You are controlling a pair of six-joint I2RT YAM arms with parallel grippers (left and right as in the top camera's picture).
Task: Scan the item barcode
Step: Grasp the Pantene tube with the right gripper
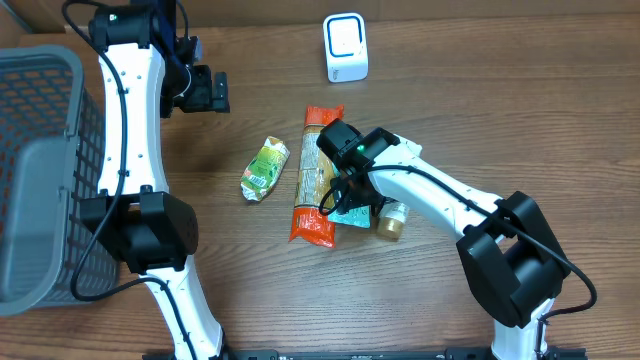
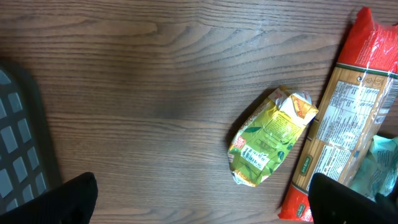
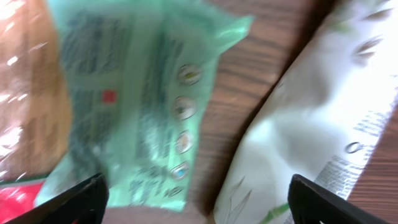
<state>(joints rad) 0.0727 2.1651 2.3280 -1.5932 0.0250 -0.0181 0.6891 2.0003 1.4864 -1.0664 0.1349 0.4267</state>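
Note:
A white barcode scanner (image 1: 346, 47) stands at the back of the table. A teal packet (image 1: 352, 213) (image 3: 137, 93) lies flat on the wood beside a long pasta pack (image 1: 315, 175) (image 2: 351, 118). My right gripper (image 1: 336, 200) (image 3: 205, 208) hovers low over the teal packet, open, with nothing between its fingers (image 3: 74, 202). A green pouch (image 1: 265, 168) (image 2: 270, 137) lies left of the pasta. My left gripper (image 1: 205, 92) (image 2: 202, 208) hangs open well above the table, back left, holding nothing.
A grey mesh basket (image 1: 40, 170) (image 2: 18, 149) fills the left side. A small bottle with a gold cap (image 1: 392, 223) lies right of the teal packet. A white item with green leaf print (image 3: 323, 112) lies beside the packet in the right wrist view.

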